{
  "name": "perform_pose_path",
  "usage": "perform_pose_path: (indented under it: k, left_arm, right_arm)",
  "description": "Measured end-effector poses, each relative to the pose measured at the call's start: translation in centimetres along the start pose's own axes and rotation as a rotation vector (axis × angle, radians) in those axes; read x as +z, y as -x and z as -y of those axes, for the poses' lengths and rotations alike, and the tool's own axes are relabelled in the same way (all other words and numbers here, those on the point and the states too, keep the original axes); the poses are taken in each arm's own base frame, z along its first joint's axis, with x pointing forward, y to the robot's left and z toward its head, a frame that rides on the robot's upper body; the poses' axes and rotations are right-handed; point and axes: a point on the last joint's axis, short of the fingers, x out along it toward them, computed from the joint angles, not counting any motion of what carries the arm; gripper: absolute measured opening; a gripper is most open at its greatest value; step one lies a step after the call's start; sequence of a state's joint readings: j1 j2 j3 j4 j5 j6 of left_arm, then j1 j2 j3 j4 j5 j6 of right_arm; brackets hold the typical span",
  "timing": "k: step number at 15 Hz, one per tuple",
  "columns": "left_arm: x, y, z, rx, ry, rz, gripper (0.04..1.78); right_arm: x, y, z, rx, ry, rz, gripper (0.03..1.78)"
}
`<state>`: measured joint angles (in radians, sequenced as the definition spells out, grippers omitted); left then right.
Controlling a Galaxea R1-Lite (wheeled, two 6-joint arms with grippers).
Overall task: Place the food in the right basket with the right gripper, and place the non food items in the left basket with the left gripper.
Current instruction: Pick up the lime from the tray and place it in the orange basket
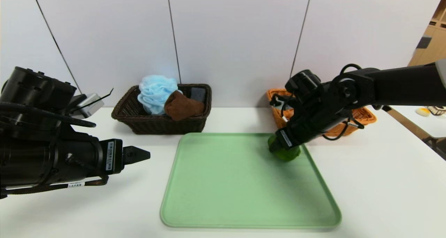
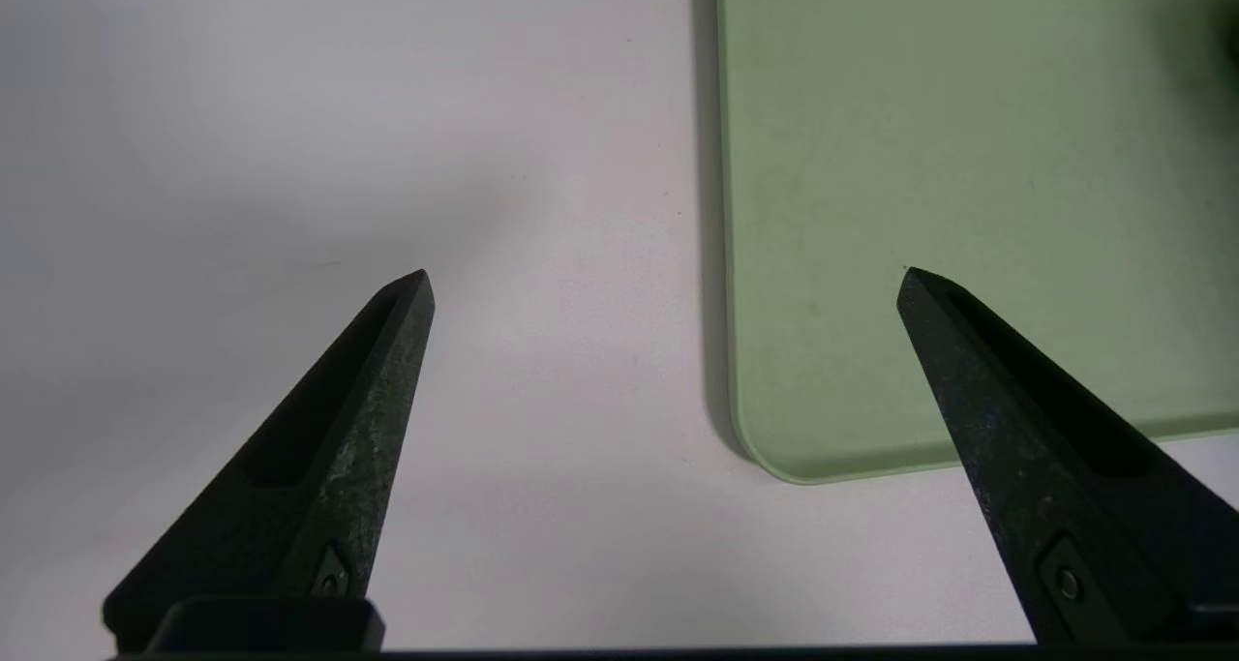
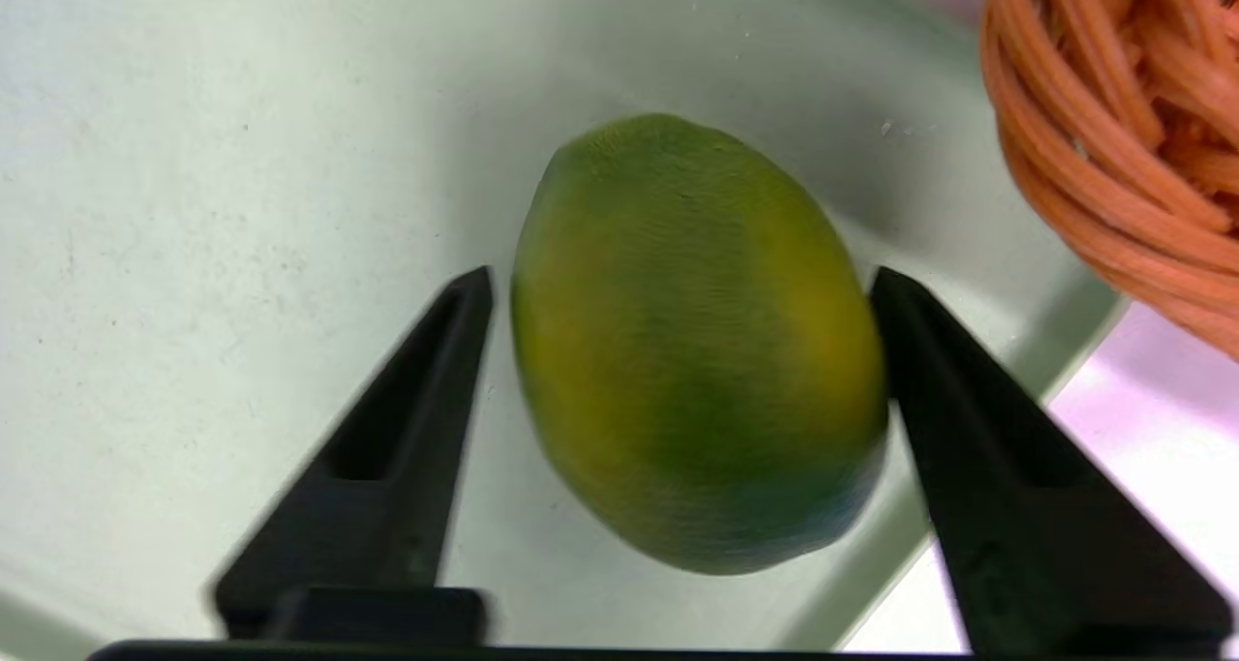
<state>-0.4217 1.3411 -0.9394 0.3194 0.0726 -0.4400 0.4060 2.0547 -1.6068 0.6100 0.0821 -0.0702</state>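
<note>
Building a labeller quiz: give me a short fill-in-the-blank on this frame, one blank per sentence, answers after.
1. The round green citrus fruit sits between the fingers of the ____ claw.
2. The fruit rests on the pale green flat ____.
3. The fluffy light blue bath pouf lies in the ____ brown wicker basket.
4. The left claw hovers with its fingers ____.

Missing words: right; tray; dark; open
</note>
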Motion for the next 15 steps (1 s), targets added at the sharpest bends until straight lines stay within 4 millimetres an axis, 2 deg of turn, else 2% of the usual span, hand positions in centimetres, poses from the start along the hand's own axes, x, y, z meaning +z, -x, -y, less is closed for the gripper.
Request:
perform_pose_path:
  k: [2,6,8,11,13,15]
  left_arm:
    - [0.0,0.0,0.0,0.000,0.001,0.001,1.69]
    - [-0.1,0.1,0.0,-0.001,0.002,0.002,1.69]
    - [-0.1,0.2,0.0,0.000,0.002,0.004,1.69]
    - [0.0,0.2,-0.1,-0.001,0.003,0.005,1.69]
    - [-0.1,0.2,-0.1,-0.001,0.002,0.003,1.69]
    - [-0.1,0.2,-0.1,0.000,0.002,0.002,1.69]
  right_arm:
    - [-0.2,-0.1,0.0,0.000,0.000,-0.006,1.04]
    - [-0.3,0.1,-0.1,0.003,-0.002,-0.009,0.99]
    - [-0.3,1.1,-0.5,0.019,0.004,0.012,0.98]
    - [0.1,4.2,-1.7,0.108,0.002,0.092,0.98]
    - [1.0,7.2,-2.3,0.211,-0.063,0.190,0.98]
    - [2.0,10.3,-1.9,0.276,-0.094,0.294,0.98]
